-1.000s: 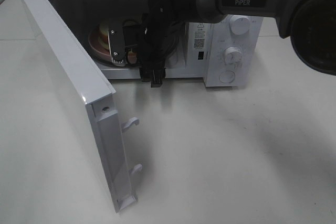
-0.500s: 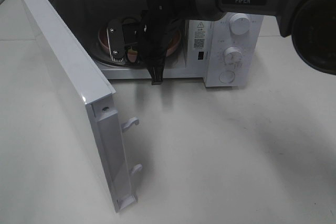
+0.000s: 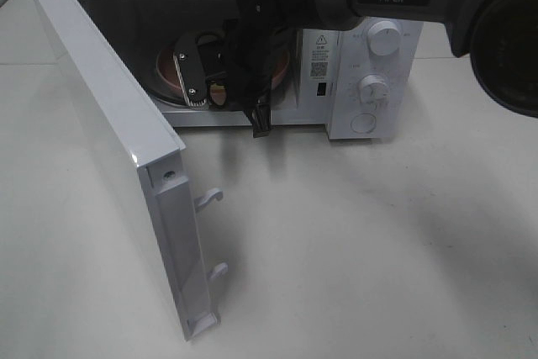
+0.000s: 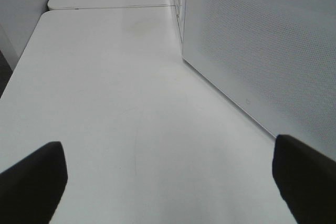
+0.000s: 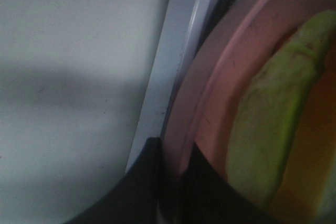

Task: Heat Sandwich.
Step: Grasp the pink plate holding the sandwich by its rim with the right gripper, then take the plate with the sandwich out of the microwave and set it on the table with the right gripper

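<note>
The white microwave [image 3: 370, 81] stands with its door [image 3: 109, 124] swung wide open. My right gripper [image 3: 210, 90] reaches into the cavity and is shut on the rim of the pink plate [image 3: 168, 69]. In the right wrist view, both fingers [image 5: 142, 182] pinch the plate's rim [image 5: 220, 77]. The sandwich [image 5: 268, 129], greenish and orange, lies on that plate. In the exterior high view the arm hides the sandwich. My left gripper [image 4: 168, 182] hangs open over the bare table beside the microwave's perforated side wall [image 4: 262, 40], with nothing between its fingertips [image 4: 37, 177].
The microwave's control panel with two knobs [image 3: 374, 86] lies right of the cavity. The open door juts toward the table's front left, its latch hooks [image 3: 210, 197] pointing right. White table [image 3: 361, 241] spreads in front of the microwave.
My right gripper has shut on the plate's rim and shifted slightly right inside the cavity. The left gripper has stayed open.
</note>
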You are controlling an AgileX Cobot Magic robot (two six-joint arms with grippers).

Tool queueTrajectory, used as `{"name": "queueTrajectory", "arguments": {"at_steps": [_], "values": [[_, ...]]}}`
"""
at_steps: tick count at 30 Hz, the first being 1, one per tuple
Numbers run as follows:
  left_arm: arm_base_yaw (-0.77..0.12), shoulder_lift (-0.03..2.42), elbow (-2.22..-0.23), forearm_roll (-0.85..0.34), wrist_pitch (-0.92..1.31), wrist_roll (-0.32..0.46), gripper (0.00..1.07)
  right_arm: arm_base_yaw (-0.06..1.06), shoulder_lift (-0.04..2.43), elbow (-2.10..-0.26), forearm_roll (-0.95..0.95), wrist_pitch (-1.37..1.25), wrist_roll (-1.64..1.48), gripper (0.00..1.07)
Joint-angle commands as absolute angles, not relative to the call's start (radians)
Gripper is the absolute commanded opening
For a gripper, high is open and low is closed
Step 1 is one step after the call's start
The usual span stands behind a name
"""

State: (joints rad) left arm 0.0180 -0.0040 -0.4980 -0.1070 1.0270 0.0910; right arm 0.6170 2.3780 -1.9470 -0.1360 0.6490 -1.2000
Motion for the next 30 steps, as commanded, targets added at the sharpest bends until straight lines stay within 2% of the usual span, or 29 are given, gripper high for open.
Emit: {"name": "queueTrajectory", "arguments": {"at_steps": [1,15,30], "values": [[0.021,-0.032,-0.494,-0.108,1.027,0.09,1.03,0.62,2.37,-1.942,-0.12,0.703,-1.241,0.0],[0.021,-0.032,-0.494,-0.108,1.027,0.09,1.03,0.617,2.279,-1.907,-0.069,0.74,-1.411,0.0],[0.021,-0.032,-0.494,-0.108,1.027,0.09,1.03,0.617,2.085,-1.611,-0.069,0.63,-1.548,0.0]]}}
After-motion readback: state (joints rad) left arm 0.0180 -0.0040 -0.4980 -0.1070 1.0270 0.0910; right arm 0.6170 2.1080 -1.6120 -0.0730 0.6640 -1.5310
